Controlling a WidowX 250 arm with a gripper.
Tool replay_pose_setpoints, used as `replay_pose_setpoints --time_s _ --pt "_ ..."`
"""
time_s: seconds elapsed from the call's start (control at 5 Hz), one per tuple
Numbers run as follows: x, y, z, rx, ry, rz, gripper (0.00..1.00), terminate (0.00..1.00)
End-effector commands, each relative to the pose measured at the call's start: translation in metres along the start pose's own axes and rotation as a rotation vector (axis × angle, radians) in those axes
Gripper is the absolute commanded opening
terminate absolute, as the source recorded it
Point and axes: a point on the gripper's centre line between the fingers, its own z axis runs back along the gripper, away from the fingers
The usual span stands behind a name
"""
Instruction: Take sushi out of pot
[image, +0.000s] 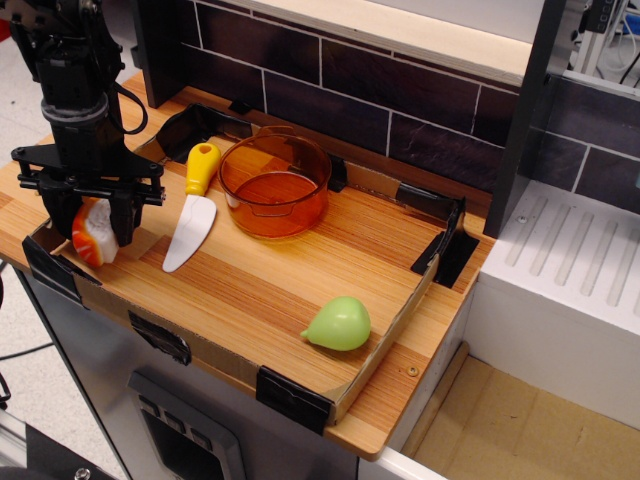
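Black arm enters from top left, wrist vertical, gripper (92, 222) pointing straight down over the near-left corner of the tray (300, 395). Crossbar of the gripper runs level, roughly parallel to the tray's back wall. Two dark fingers (125, 215) hang below it, pinching the sushi (89, 232) between them. Sushi: white body facing right, orange-red side facing left, low at the tray's left corner; contact with the wood floor cannot be told from this angle.

Pot (275, 185), translucent orange, sits upright at the back of the tray, well apart from the gripper, nothing visible inside it. Knife (191, 212) lies flat between gripper and pot, yellow handle toward the back wall, white blade toward the front. Green pear (339, 324) lies near the tray's front-right edge.

No readable labels, brands or writing anywhere in view.
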Motion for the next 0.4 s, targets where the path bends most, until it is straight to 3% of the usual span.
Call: replay_pose_setpoints --time_s 0.0,0.2 --pt "0.013 0.01 0.017 -0.029 -0.04 0.028 1.0 0.0" --pt "0.013 0.011 0.028 -0.057 -0.05 0.027 1.0 0.0"
